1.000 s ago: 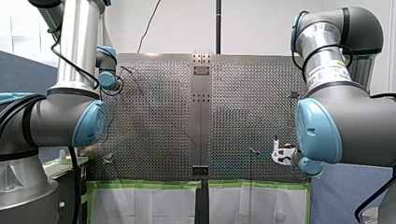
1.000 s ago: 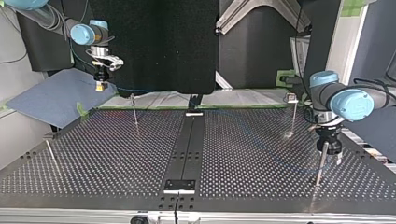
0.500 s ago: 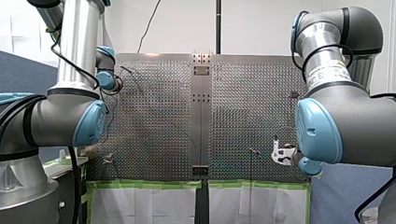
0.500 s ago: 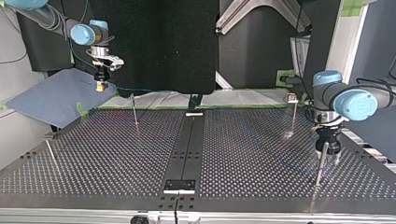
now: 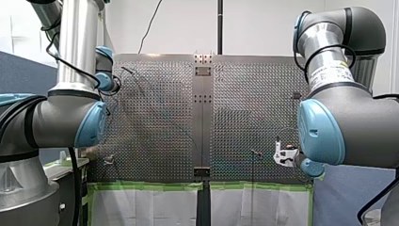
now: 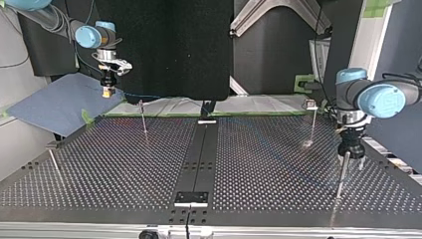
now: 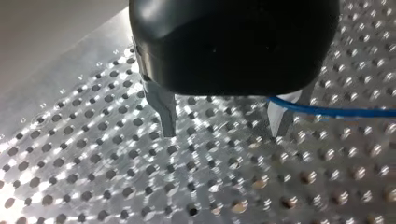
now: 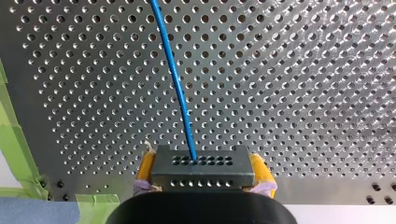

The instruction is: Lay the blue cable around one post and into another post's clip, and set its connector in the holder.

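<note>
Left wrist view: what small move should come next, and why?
Probably swing my left gripper around the nearby post, towing the blue cable: it lies against one of its open fingers, and my right gripper clamps the connector.

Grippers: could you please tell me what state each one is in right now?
My left gripper: open, the blue cable passing beside it ungripped.
My right gripper: shut on the cable's connector.

My left arm [image 5: 70, 117] and my right arm [image 5: 348, 122] in silver tubes, grey housings, light-blue joint caps, black cables [image 5: 55, 52] alongside, black left tool [image 7: 223, 133] with metal fingers [image 7: 164, 109], right tool [image 8: 203, 173] with yellow pads [image 8: 145, 169].
</note>
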Robot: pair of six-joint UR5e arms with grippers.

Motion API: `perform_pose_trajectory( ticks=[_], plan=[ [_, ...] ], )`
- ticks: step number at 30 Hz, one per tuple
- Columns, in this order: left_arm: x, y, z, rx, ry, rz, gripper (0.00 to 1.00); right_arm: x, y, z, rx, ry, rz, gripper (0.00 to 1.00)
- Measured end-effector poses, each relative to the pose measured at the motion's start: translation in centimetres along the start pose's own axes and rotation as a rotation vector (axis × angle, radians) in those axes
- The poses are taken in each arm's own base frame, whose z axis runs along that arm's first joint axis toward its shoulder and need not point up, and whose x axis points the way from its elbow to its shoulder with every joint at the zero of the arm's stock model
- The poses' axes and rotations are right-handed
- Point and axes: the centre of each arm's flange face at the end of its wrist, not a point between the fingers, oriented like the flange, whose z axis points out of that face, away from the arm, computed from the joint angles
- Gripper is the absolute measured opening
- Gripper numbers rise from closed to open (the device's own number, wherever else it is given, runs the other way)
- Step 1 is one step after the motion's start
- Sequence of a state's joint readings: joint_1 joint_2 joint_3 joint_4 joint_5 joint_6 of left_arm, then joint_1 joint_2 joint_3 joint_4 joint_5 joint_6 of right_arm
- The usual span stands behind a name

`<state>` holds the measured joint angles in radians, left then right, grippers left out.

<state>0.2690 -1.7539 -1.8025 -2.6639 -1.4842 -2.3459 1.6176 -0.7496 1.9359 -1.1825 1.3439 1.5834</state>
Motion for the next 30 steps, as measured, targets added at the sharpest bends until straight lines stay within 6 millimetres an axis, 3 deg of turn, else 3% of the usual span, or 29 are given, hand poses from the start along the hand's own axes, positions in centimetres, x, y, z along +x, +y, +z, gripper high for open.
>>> perform_pose_trajectory(
  ticks=[21,30],
  plan=[
    [-0.3,-0.3,0.2,0.071,-0.042,-0.112,0.98,0.0,-0.1,0.0,0.001,-0.002,0.001,0.00],
    [-1.2,-1.5,-1.3,0.086,-0.046,-0.096,0.98,0.0,-0.1,0.0,0.001,-0.001,0.000,0.00]
  ],
)
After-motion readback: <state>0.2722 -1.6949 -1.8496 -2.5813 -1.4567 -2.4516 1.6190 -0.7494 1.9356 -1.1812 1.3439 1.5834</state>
